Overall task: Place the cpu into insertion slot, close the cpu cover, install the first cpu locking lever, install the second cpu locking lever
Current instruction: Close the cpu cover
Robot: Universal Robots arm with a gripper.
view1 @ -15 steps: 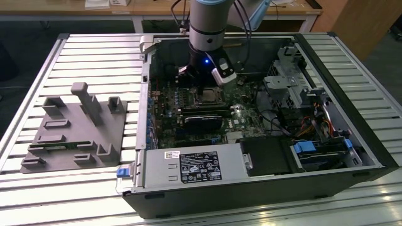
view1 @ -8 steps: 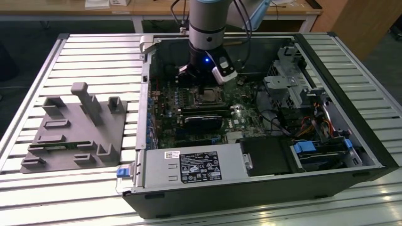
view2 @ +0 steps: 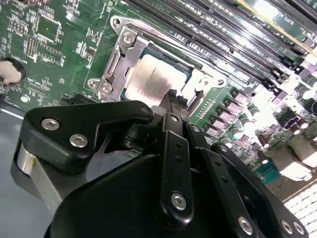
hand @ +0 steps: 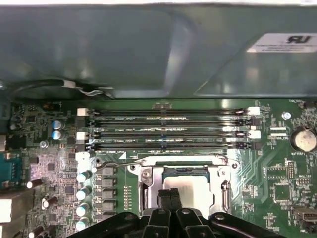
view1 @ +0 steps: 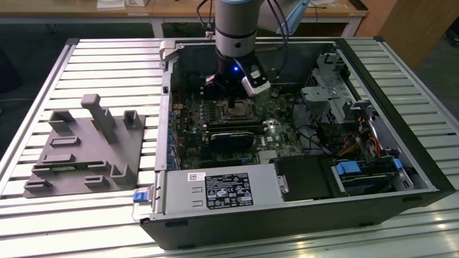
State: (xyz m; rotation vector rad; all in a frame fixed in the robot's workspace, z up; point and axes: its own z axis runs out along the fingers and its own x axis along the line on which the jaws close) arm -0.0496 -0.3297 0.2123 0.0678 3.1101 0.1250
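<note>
The gripper (hand: 171,197) was closed, fingers pressed together and holding nothing, its tips just over the edge of the cpu (hand: 194,187). The cpu sat in the insertion slot (hand: 184,171) with the cpu cover (hand: 148,179) lying flat around it. Memory slots (hand: 168,130) ran just beside the cpu, and a white printed label (hand: 282,42) was stuck on the case wall farther from it.

In the second wrist view the gripper (view2: 171,98) covers the near edge of the cpu (view2: 148,82) and that side of the cpu cover (view2: 121,59); glare washes out one corner of the motherboard (view2: 59,44); in the first wrist view the same edge of the cpu is lost behind the gripper and the picture's edge; in the exterior view the insertion slot (view1: 233,110) is too small to make out; the arm (view1: 237,32) is cut off by the upper edge; the bench (view1: 93,59) runs past the lower edge and both sides.
</note>
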